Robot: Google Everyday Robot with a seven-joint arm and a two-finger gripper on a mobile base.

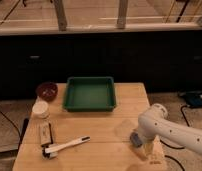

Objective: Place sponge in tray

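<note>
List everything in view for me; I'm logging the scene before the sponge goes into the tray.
tray: one, dark green, back centre of table
sponge: one, blue-grey, front right of table
bowl: one, dark red, left of tray
round container: one, cream, in front of bowl
block: one, tan with dark edge, front left
long tool: one, white with dark end, front left
table: one, light wood
arm: one, white, reaching in from right
gripper: one, pale, beside sponge

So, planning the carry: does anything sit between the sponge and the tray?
Nothing visible does. The gripper is at the sponge, near the front right of the table, and only bare wood lies between the sponge and the tray.
</note>
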